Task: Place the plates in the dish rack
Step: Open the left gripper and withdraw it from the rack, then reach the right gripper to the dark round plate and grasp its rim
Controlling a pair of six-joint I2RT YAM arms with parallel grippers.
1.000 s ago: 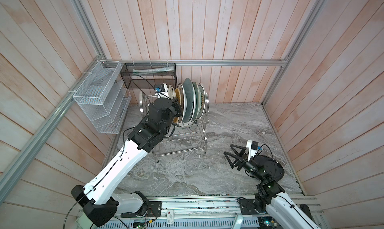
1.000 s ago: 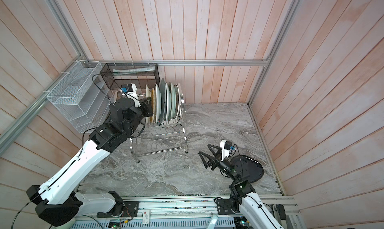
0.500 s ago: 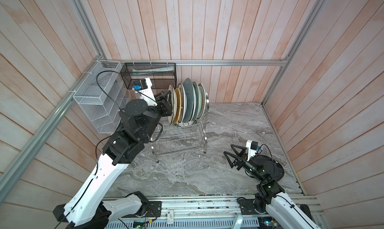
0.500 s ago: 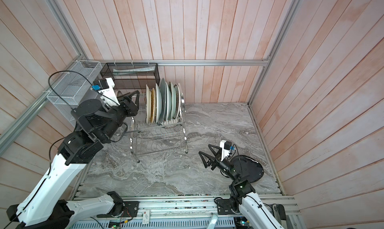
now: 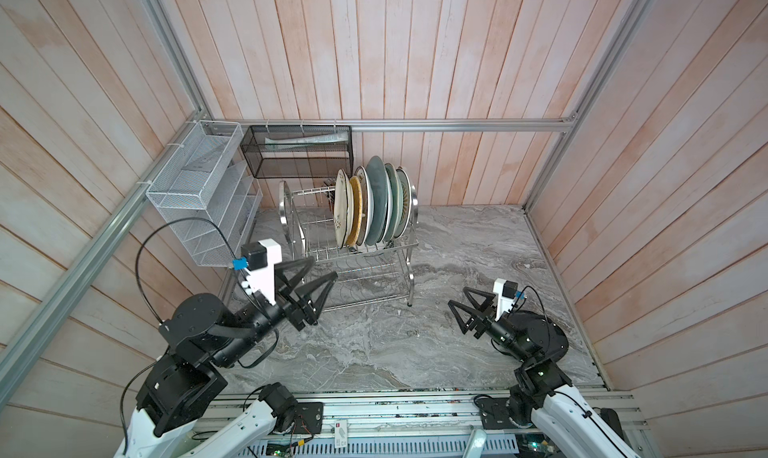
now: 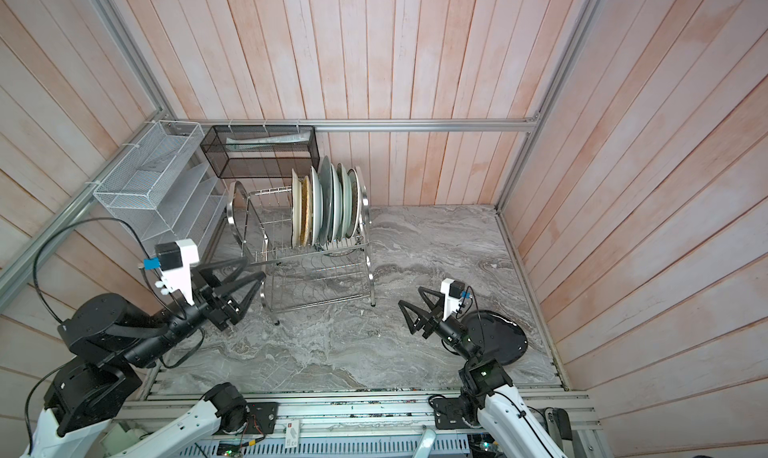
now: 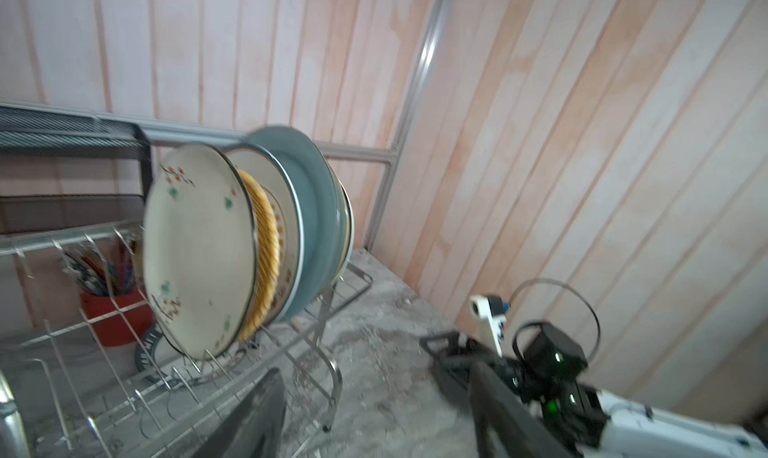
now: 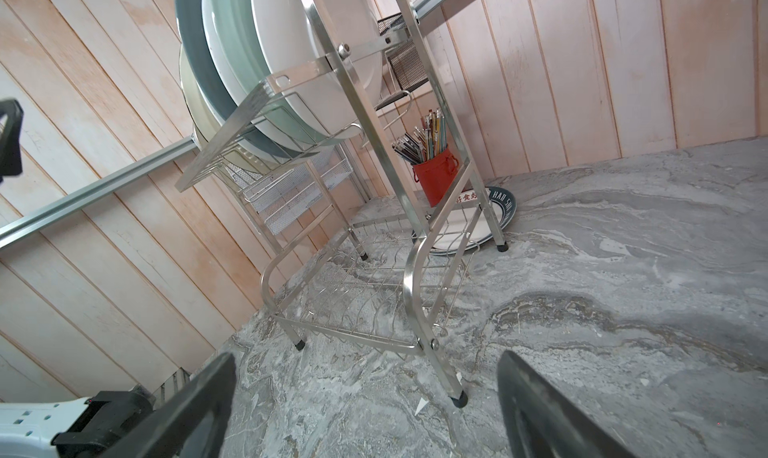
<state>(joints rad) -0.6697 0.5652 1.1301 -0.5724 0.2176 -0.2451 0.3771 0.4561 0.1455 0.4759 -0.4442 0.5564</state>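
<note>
Marble tabletop, plates upright in dish rack, left end effector, right end effector both spread, empty

walls: pale pink wood planks | floor: grey marble | rails: aluminium

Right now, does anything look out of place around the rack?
Yes. A dark-rimmed white plate lies flat on the table, partly under the dish rack beside the red cup, not in a slot. A black plate also lies flat at the table's right side, unloaded.
</note>
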